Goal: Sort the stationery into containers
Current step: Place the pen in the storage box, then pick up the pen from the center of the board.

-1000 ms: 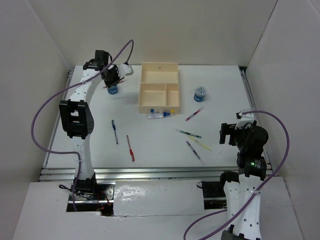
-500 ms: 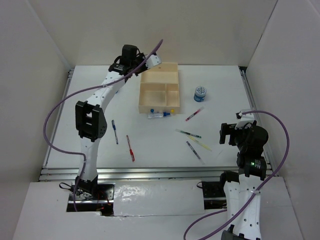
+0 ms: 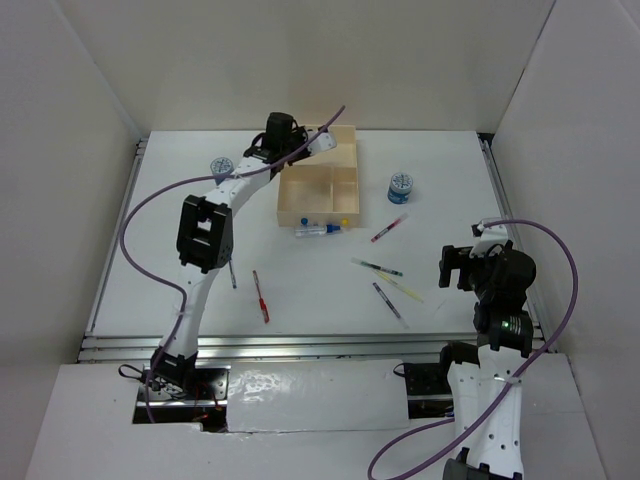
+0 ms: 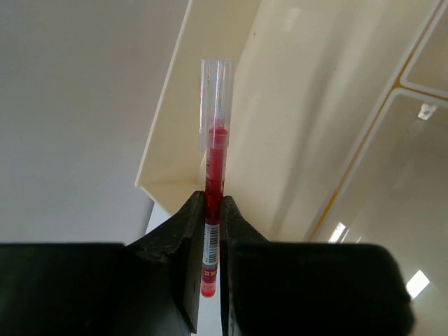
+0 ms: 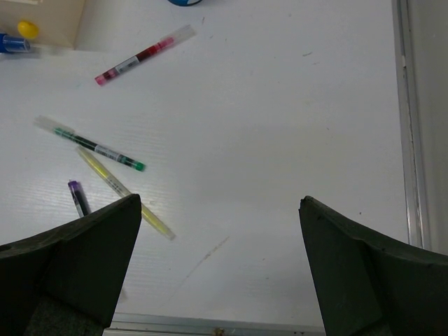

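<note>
Your left end effector [image 4: 212, 225] clamps a red pen [image 4: 216, 150] above the tray's [image 4: 280, 98] corner; your right end effector [image 5: 218, 204] gapes.

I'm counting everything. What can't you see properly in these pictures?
Top view: the arm's wrist hides the left gripper and its red pen, above the tray.
Right wrist view: the top edge cuts off the blue-and-white cylinder; a finger of the right gripper hides the purple pen's end.
Left wrist view: pen's label too small to read.
</note>
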`<state>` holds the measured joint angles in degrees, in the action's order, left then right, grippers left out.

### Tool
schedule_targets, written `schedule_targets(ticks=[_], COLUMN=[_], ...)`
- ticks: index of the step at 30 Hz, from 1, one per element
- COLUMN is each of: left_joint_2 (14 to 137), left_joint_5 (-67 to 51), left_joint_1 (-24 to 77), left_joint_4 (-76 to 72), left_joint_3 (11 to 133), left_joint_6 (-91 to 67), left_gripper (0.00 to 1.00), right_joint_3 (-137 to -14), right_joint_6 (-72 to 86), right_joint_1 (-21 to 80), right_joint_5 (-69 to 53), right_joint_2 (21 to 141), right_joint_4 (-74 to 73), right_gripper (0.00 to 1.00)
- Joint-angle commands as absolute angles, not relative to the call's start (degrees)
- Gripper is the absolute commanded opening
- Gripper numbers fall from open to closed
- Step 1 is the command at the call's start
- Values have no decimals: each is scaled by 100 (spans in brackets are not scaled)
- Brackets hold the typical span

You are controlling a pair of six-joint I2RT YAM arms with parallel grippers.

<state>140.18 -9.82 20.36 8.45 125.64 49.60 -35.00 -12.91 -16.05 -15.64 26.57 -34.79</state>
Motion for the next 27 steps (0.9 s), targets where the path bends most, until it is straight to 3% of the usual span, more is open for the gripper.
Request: schedule_targets(ticks=[1, 6, 9, 13, 17, 21, 25, 27], left_joint_2=[14150, 14264, 14309, 14265, 13914, 12975, 11440, 10640], left_joint_5=[-1292, -1468, -1450, -1336, -1318, -1195, -916, -870], left_joint_1=[2083, 2135, 2197, 2250, 2276, 2233, 1978, 1760], left_joint_4=[185, 79, 88, 62, 219, 307, 1358, 2076], left_joint_3=[12867, 12841, 12867, 12876, 12850, 12271, 11603, 11006], left_joint_6=[5089, 5089, 5107, 4984, 4940, 4275, 3018, 2142], left_gripper=[0, 6, 18, 52, 67, 66, 60, 67], right_joint_3=[-3779, -3788, -3788, -3779, -3771, -3770, -3770, -3762], right_joint_6=[-1274, -1266, -1266, -1266, -1283, -1301, -1301, -1301], right_joint_1=[-1661, -1670, -1679, -1688, -1687, -1679, -1687, -1688], right_joint_5=[-1529, -1512, -1503, -1512, -1538, -1582, -1600, -1600], right_joint_2=[2707, 2725, 2733, 2707, 2663, 2602, 2593, 2558], right_joint_4=[-3463, -3472, -3472, -3472, -3472, -3480, -3480, -3489], right_gripper=[100, 100, 100, 100, 100, 100, 100, 100])
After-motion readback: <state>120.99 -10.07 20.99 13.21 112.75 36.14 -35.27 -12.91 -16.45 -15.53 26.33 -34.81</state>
